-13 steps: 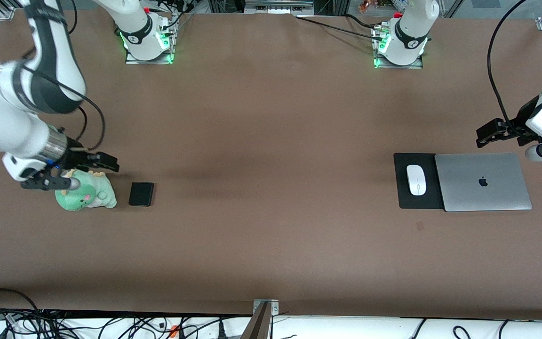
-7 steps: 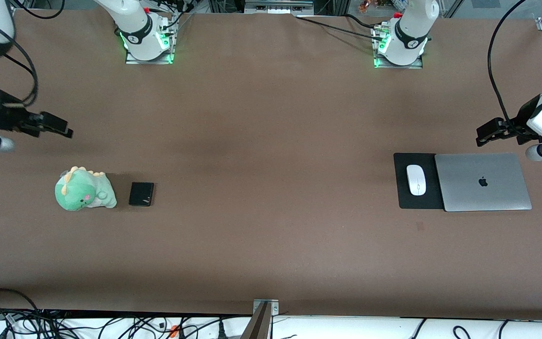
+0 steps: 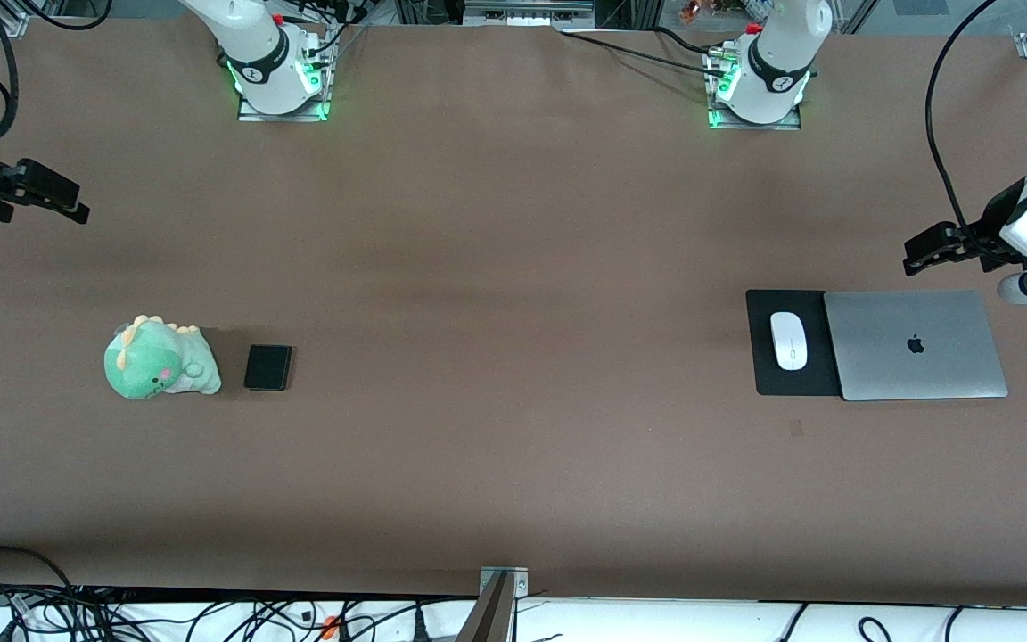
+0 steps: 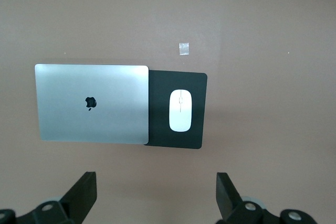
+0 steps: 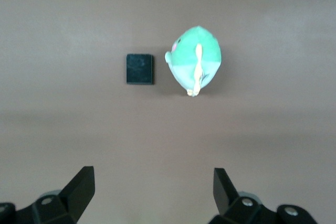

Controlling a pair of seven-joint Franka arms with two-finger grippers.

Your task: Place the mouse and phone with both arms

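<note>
The left arm was parked at its table end, the right arm still moving up and back toward its own, nothing in hand. Biggest thing was the brown table [image 3: 513,294], then the closed silver laptop [image 3: 919,345] touching a black mouse pad [image 3: 765,370], with the white mouse [image 3: 788,340] sitting on that pad. Toward the right arm's end sat a green dinosaur plush [image 3: 160,358], and just beside it the little black phone [image 3: 267,367]. The left gripper [image 4: 156,195] hung over bare table near the laptop, fingers spread wide; the right gripper [image 5: 153,187] was moving over bare table too, fingers also spread. My worry: the plush sits so close to the phone that a finger could knock it and shove the phone askew.
</note>
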